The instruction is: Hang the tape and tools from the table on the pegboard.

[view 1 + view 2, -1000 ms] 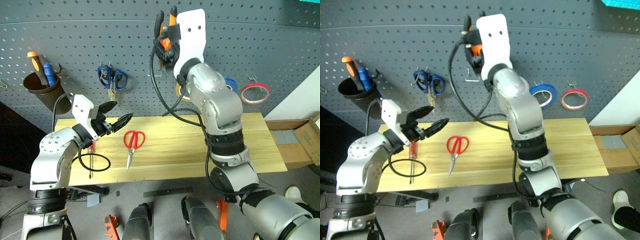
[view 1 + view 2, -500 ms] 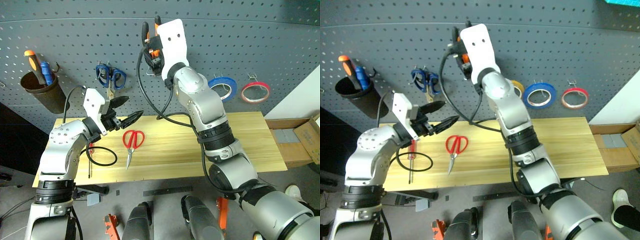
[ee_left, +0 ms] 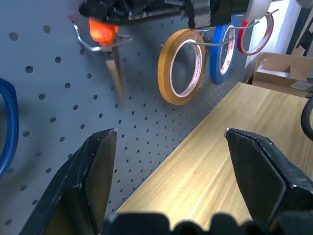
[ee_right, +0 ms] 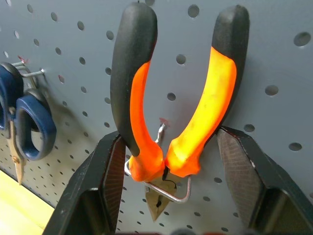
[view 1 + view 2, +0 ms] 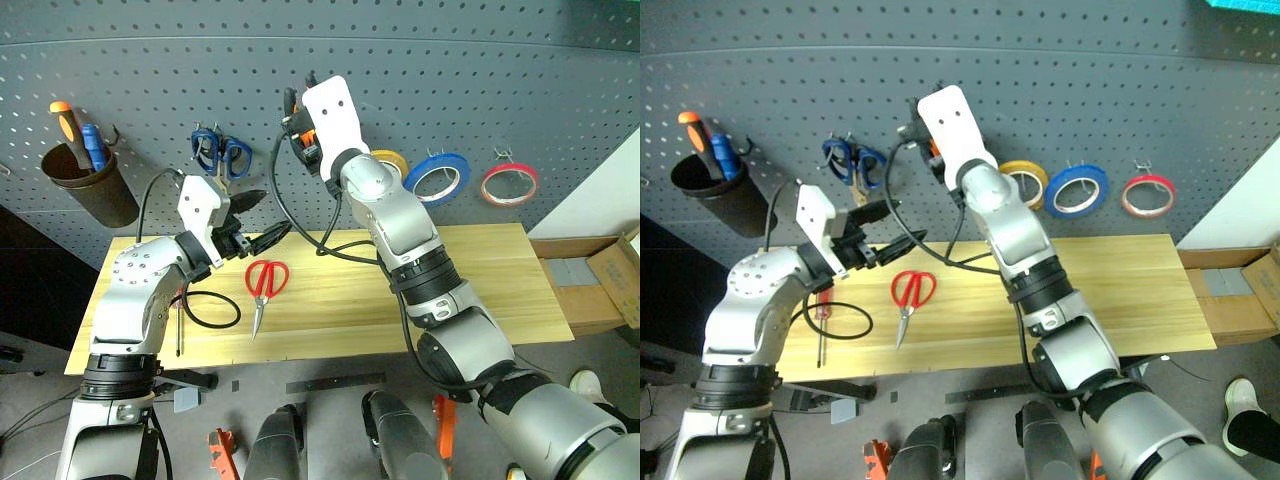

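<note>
With my right hand at the pegboard, jaws spread either side of the pliers seated on their hook, the red-handled scissors lie lengthwise on the counter just below my open left hand, the nearer one.

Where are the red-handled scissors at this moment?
In the left eye view, the red-handled scissors lie flat on the table, left of centre, just right of the screwdriver.

Looks like we're sitting in a workshop: tape rolls and scissors are hanging off a grey pegboard above a wooden workbench.
</note>
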Robot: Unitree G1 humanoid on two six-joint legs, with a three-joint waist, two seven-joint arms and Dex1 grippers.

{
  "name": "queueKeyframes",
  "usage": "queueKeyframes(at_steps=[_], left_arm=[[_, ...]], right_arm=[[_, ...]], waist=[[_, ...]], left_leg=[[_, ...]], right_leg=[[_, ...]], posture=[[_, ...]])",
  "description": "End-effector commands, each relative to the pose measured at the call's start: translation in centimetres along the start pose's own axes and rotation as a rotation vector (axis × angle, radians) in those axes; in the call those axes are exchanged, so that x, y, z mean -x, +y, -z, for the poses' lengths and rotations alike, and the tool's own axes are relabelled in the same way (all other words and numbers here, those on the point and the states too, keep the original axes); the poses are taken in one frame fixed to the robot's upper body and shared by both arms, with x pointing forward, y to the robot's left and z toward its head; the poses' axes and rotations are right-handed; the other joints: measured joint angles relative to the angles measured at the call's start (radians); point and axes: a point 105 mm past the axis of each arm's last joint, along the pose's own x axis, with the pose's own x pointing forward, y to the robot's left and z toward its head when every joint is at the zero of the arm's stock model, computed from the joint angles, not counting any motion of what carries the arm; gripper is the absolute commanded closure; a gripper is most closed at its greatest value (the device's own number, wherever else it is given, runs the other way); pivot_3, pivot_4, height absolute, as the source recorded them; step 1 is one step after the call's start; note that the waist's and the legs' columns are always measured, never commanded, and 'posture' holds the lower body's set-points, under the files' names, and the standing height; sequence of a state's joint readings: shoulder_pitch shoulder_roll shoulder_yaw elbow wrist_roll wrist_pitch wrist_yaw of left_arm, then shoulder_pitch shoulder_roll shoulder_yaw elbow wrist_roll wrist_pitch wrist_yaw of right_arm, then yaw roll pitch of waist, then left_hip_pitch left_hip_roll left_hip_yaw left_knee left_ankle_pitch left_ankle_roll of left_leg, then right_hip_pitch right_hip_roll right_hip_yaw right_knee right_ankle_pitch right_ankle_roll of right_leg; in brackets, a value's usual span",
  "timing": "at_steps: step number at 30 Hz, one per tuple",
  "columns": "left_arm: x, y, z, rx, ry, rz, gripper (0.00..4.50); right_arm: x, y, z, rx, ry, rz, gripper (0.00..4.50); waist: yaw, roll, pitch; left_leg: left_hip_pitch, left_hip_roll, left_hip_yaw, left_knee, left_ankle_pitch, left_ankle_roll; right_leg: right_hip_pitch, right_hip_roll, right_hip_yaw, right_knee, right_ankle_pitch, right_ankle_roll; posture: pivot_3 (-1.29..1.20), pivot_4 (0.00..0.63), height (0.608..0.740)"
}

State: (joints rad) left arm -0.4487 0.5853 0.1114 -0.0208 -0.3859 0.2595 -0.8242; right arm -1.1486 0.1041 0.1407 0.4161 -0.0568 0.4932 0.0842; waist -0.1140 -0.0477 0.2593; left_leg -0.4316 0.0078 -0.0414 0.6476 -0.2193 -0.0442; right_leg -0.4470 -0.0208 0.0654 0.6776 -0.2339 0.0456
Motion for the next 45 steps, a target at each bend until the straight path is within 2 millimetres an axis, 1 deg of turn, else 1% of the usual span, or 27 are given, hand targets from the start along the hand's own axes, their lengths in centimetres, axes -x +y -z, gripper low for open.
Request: queueKeyframes(at_steps=[1, 3, 8, 10, 12, 14, 16, 17, 19, 21, 24, 26, 28, 33, 37, 41, 44, 45], left_arm=[[-0.3, 0.0, -0.9, -0.033, -0.030, 0.009, 0.70], [-0.4, -0.1, -0.8, -0.030, -0.031, 0.009, 0.70], [-0.5, -0.1, -0.6, -0.007, -0.032, 0.000, 0.70], [-0.4, 0.1, 0.0, 0.012, -0.007, -0.027, 0.70], [-0.1, 0.2, 1.2, 0.045, 0.042, -0.057, 0.70], [0.4, 0.1, 2.9, 0.075, 0.115, -0.092, 0.70], [1.2, -0.2, 5.3, 0.105, 0.223, -0.138, 0.70], [1.7, -0.3, 6.6, 0.126, 0.287, -0.173, 0.70], [2.7, 0.0, 9.2, 0.178, 0.414, -0.274, 0.70], [3.8, 0.4, 11.4, 0.235, 0.532, -0.379, 0.70], [5.1, 0.8, 13.8, 0.301, 0.645, -0.487, 0.70], [5.3, 0.3, 15.3, 0.338, 0.724, -0.498, 0.70], [5.2, -0.4, 16.6, 0.362, 0.801, -0.481, 0.70], [4.1, -1.6, 18.2, 0.399, 0.871, -0.442, 0.70], [3.5, -2.1, 19.1, 0.416, 0.898, -0.437, 0.70], [3.1, -2.1, 19.5, 0.438, 0.897, -0.449, 0.70], [3.1, -1.8, 19.6, 0.430, 0.889, -0.462, 1.28], [3.1, -1.7, 19.6, 0.431, 0.883, -0.467, 1.66]], right_arm=[[0.1, 0.1, 0.4, -0.016, 0.011, -0.008, 0.80], [0.2, 0.2, 0.7, -0.023, 0.024, -0.019, 0.09], [1.1, 1.1, 1.7, -0.031, 0.070, -0.087, 0.04], [2.0, 1.6, 2.4, -0.026, 0.090, -0.125, 0.04], [3.0, 1.9, 3.1, -0.015, 0.112, -0.156, 0.04], [4.2, 2.3, 3.8, -0.022, 0.137, -0.202, 0.04], [5.7, 3.1, 4.4, -0.045, 0.163, -0.269, 0.04], [6.6, 3.8, 4.6, -0.062, 0.174, -0.329, 0.04], [8.3, 4.6, 5.0, -0.091, 0.199, -0.409, 0.04], [9.4, 4.9, 5.6, -0.115, 0.228, -0.442, 0.04], [10.6, 5.4, 6.8, -0.134, 0.283, -0.470, 0.04], [11.2, 5.9, 7.6, -0.114, 0.315, -0.492, 0.04], [11.7, 6.6, 7.8, -0.105, 0.330, -0.521, 0.04], [12.4, 7.8, 8.3, -0.067, 0.350, -0.577, 0.04], [12.4, 7.7, 8.4, -0.051, 0.352, -0.574, 0.04], [12.3, 7.4, 8.5, -0.044, 0.353, -0.558, 0.04], [12.3, 7.0, 8.6, -0.039, 0.355, -0.546, 0.00], [12.3, 7.0, 8.6, -0.036, 0.355, -0.543, 0.00]], waist=[[0.000, 0.000, -0.002], [0.000, 0.000, -0.004], [0.000, 0.000, -0.005], [0.000, 0.000, -0.005], [0.000, 0.000, -0.006], [-0.001, 0.000, -0.006], [-0.001, 0.001, -0.007], [-0.002, 0.001, -0.007], [-0.001, 0.001, -0.007], [0.000, 0.001, -0.007], [0.001, 0.001, -0.007], [0.001, 0.001, -0.007], [0.001, 0.001, -0.007], [0.003, 0.001, -0.007], [0.003, 0.001, -0.007], [0.002, 0.002, -0.007], [0.001, 0.002, -0.007], [0.001, 0.002, -0.007]], left_leg=[[0.000, 0.000, 0.000, 0.000, 0.000, 0.000], [0.000, 0.000, 0.000, 0.000, 0.000, 0.000], [0.000, 0.000, 0.000, 0.001, 0.000, 0.000], [0.000, 0.000, 0.000, 0.001, 0.000, 0.000], [0.000, 0.000, 0.000, 0.002, 0.000, 0.000], [0.000, 0.000, -0.001, 0.002, 0.000, 0.000], [0.000, 0.000, -0.002, 0.002, 0.000, 0.000], [0.000, 0.000, -0.003, 0.002, 0.000, 0.000], [0.000, 0.000, -0.005, 0.002, 0.000, 0.000], [0.000, 0.000, -0.006, 0.003, 0.000, 0.000], [0.001, 0.001, -0.009, 0.009, 0.000, 0.001], [0.001, 0.000, -0.009, 0.013, 0.000, 0.001], [0.001, 0.000, -0.009, 0.015, 0.000, 0.001], [0.001, 0.000, -0.008, 0.016, 0.000, 0.001], [0.001, 0.000, -0.009, 0.015, 0.000, 0.001], [0.002, 0.000, -0.009, 0.015, 0.000, 0.001], [0.002, 0.000, -0.009, 0.015, 0.000, 0.001], [0.002, 0.000, -0.009, 0.015, 0.000, 0.001]], right_leg=[[0.000, 0.000, 0.000, 0.000, 0.000, 0.000], [0.000, 0.000, 0.000, 0.000, 0.000, 0.000], [0.000, 0.000, 0.000, 0.001, 0.000, 0.000], [0.000, 0.000, 0.000, 0.001, 0.000, 0.000], [0.000, 0.000, 0.000, 0.001, 0.000, 0.000], [0.000, 0.000, 0.000, 0.001, 0.000, 0.000], [0.000, 0.000, 0.001, 0.001, 0.000, 0.000], [0.000, 0.000, 0.001, 0.001, 0.000, 0.000], [0.000, 0.001, 0.000, 0.002, 0.000, 0.000], [0.001, 0.001, 0.000, 0.002, 0.000, 0.000], [0.004, 0.002, -0.002, 0.003, 0.000, 0.000], [0.007, 0.002, -0.004, 0.003, 0.000, 0.000], [0.007, 0.002, -0.004, 0.003, 0.000, 0.000], [0.008, 0.002, -0.005, 0.004, 0.000, 0.000], [0.008, 0.002, -0.004, 0.003, 0.000, 0.000], [0.008, 0.002, -0.004, 0.003, 0.000, 0.000], [0.008, 0.002, -0.004, 0.003, 0.000, 0.000], [0.008, 0.002, -0.004, 0.003, 0.000, 0.000]], posture=[[-0.09, 0.173, 0.740], [-0.09, 0.173, 0.740], [-0.09, 0.173, 0.740], [-0.10, 0.175, 0.740], [-0.10, 0.177, 0.740], [-0.10, 0.181, 0.740], [-0.10, 0.188, 0.740], [-0.10, 0.191, 0.740], [-0.10, 0.194, 0.740], [-0.10, 0.202, 0.740], [-0.10, 0.211, 0.740], [-0.10, 0.215, 0.740], [-0.11, 0.223, 0.740], [-0.13, 0.238, 0.740], [-0.14, 0.243, 0.740], [-0.15, 0.246, 0.740], [-0.15, 0.246, 0.740], [-0.16, 0.244, 0.740]])
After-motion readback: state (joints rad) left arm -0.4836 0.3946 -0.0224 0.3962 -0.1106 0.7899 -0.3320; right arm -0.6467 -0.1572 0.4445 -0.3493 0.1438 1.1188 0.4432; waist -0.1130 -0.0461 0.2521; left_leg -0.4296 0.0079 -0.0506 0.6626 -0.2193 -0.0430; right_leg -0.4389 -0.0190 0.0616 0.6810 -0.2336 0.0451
